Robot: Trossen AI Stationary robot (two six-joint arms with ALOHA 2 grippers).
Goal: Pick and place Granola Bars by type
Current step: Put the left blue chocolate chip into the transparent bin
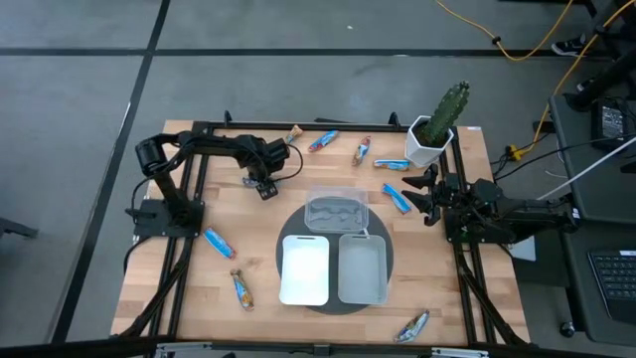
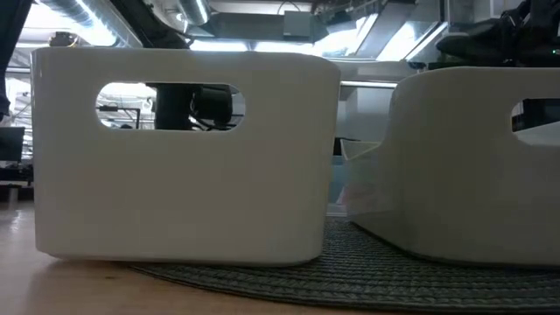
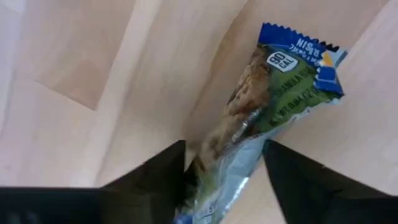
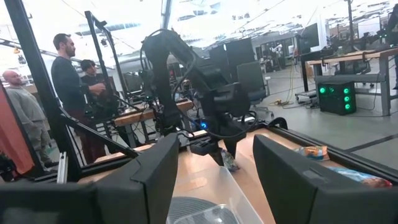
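Observation:
My left gripper [image 1: 264, 186] is over the far left-middle of the table, closing on a granola bar [image 3: 261, 106] in a blue-green wrapper. My right gripper [image 1: 427, 195] waits open at the right edge and touches nothing; its fingers show wide apart in the right wrist view [image 4: 214, 180]. Other bars lie flat on the wood: several along the far edge [image 1: 323, 141] [image 1: 362, 149] [image 1: 391, 163], one near my right gripper [image 1: 397, 197], two at the near left [image 1: 219, 242] [image 1: 240, 288], and one at the near right [image 1: 412, 325]. My left gripper has the bar's near end [image 3: 217, 177] between its two fingers, which come from above, pointing down. The bar has its crimped blue end [image 3: 298, 53] pointing away from the fingers. A shadow beside it falls on the wood; whether that end touches the table cannot be told.
A round dark mat [image 1: 390, 244] in the middle carries a clear tray [image 1: 338, 212], a white tray [image 1: 305, 268] and a grey tray [image 1: 363, 268]. A potted cactus [image 1: 437, 129] stands at the far right corner. People stand beyond the table [image 4: 68, 81].

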